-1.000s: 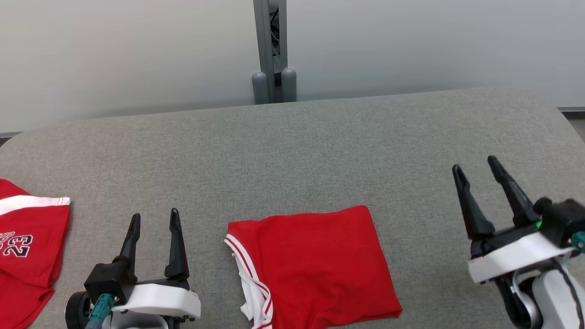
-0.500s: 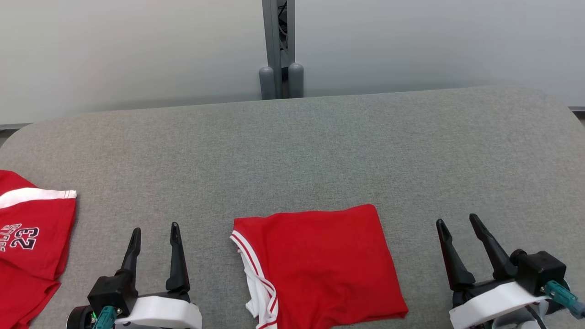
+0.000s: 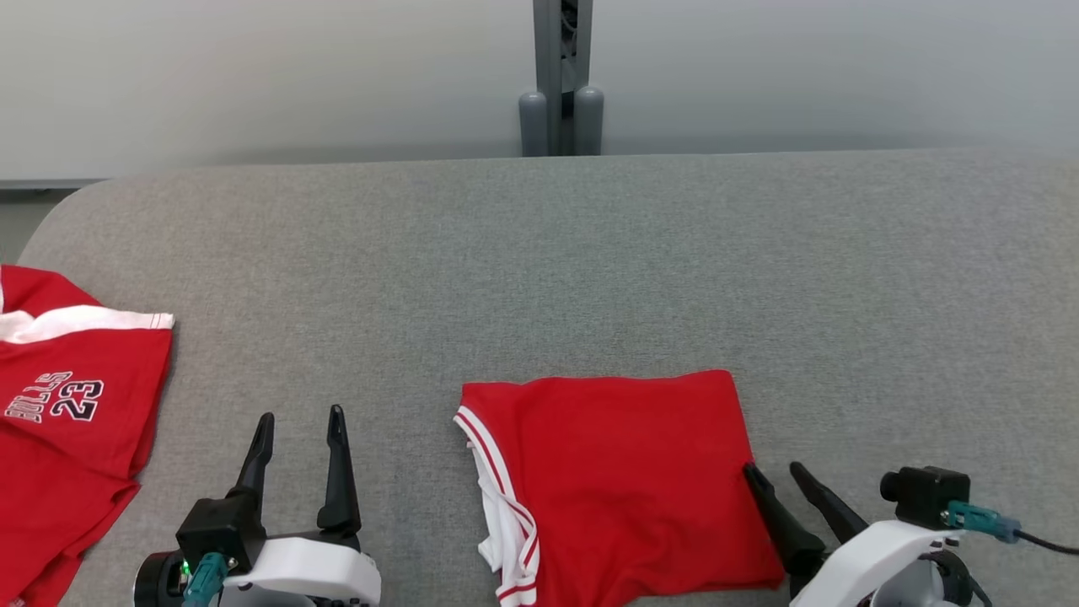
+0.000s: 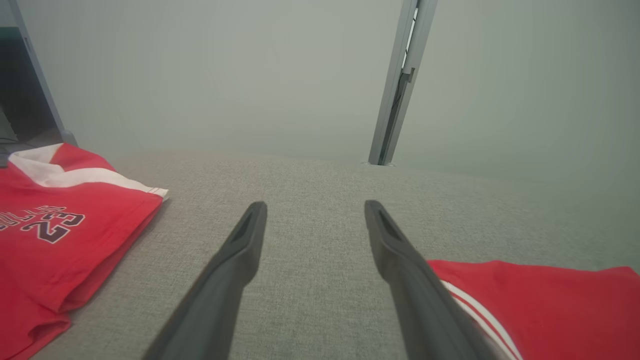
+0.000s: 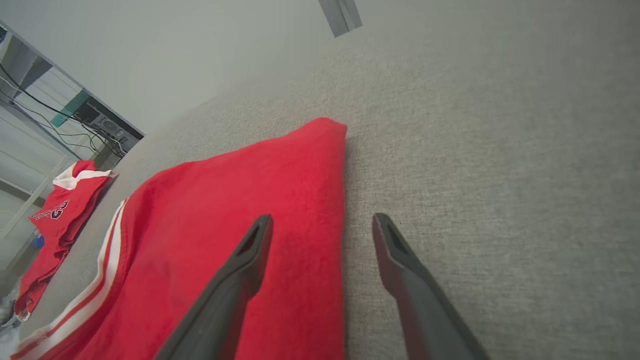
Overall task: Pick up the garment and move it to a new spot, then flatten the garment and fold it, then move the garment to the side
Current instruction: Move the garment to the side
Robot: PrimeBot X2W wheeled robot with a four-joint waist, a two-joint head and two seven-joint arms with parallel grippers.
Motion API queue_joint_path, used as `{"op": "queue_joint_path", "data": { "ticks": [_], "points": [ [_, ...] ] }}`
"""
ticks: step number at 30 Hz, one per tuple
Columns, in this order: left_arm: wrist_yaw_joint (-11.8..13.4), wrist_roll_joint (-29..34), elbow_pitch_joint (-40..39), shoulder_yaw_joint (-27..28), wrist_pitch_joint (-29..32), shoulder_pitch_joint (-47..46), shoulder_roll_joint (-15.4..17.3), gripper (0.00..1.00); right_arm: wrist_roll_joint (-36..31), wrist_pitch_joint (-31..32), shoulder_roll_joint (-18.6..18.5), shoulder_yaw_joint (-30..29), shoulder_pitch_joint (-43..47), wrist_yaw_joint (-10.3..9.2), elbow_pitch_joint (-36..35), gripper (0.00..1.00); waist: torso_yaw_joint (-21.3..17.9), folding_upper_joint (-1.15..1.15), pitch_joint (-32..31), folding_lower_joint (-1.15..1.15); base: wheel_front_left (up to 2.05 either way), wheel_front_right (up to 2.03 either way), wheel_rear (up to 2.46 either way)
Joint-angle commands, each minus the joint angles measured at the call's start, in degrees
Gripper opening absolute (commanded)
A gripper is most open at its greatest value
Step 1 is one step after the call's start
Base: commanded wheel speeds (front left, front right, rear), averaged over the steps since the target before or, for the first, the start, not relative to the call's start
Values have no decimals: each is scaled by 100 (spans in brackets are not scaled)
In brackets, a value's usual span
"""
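Head view has the right gripper (image 3: 773, 470) low at the near right, jaws spread and holding nothing. It straddles the right edge of the folded red garment (image 3: 624, 480), one finger over cloth and one over the grey table (image 3: 590, 253). The left gripper (image 3: 302, 415) stands spread and empty, just left of the garment. Folding looks done, so moving it aside seems next; that calls for a pinch through all layers. Another jersey (image 3: 67, 405) at the table's left edge reads "BULLS 23".

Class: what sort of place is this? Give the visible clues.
Probably an indoor robot test workspace: a grey fabric-covered table, plain pale partition walls joined by a metal post, and cabled equipment.
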Motion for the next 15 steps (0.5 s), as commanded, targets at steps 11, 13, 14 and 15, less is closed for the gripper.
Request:
{"op": "queue_joint_path", "data": {
  "ticks": [11,13,14,15],
  "points": [
    [12,44,-40,-153,-13,-259,21,100,898,543,12,463,-709,2,730,100,288,0,319,0,0,0,0],
    [17,50,-50,-169,-13,-277,19,100,936,554,39,565,-815,2,860,100,318,0,360,0,0,0,0],
    [17,50,-50,-169,-13,-277,19,100,936,554,39,565,-815,2,860,100,318,0,360,0,0,0,0],
    [21,62,-56,-177,-13,-305,20,100,952,561,43,625,-862,2,912,100,330,0,381,0,0,0,0]
  ]
}}
